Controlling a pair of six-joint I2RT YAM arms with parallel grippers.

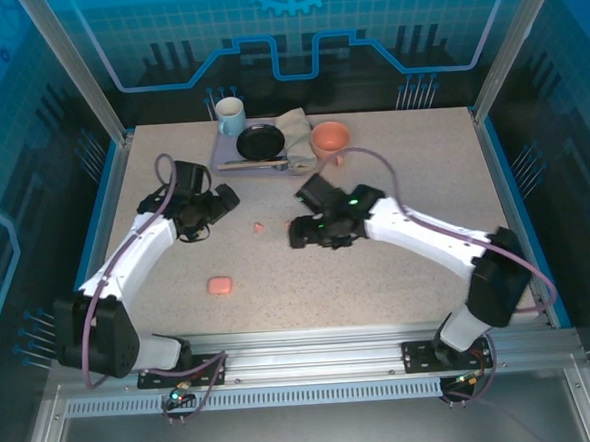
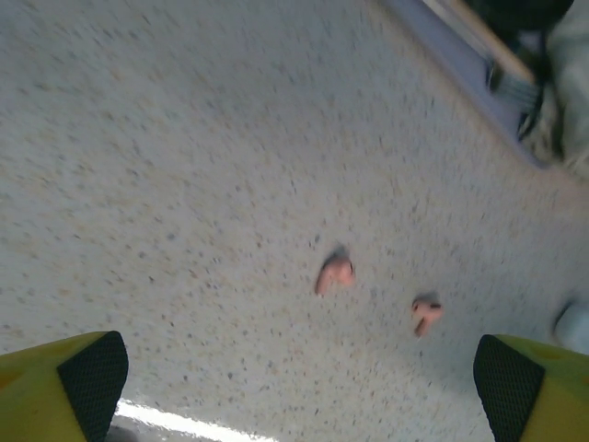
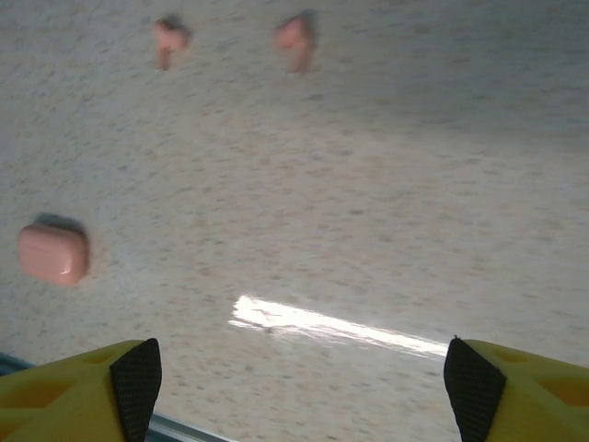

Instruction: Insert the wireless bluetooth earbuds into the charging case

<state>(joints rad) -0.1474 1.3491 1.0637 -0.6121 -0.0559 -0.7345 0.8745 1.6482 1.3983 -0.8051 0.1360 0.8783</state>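
Observation:
Two salmon-pink earbuds (image 2: 334, 273) (image 2: 425, 314) lie apart on the speckled table, ahead of my left gripper (image 2: 299, 387), which is open and holds nothing. From the right wrist, the same earbuds (image 3: 168, 39) (image 3: 294, 39) sit far ahead, and the closed pink charging case (image 3: 53, 254) lies to the left. My right gripper (image 3: 299, 387) is open over bare table. From above, a pink earbud (image 1: 258, 226) lies between the left gripper (image 1: 226, 198) and the right gripper (image 1: 298, 232). The pink case (image 1: 219, 285) is nearer the front. White earbuds are hidden.
At the back stand a light blue mug (image 1: 230, 116), a black dish (image 1: 260, 141) on a grey mat (image 1: 229, 157), a crumpled cloth (image 1: 295, 131) and an orange bowl (image 1: 330, 137). A pale rounded object (image 2: 575, 327) is cut off at the left wrist view's right edge.

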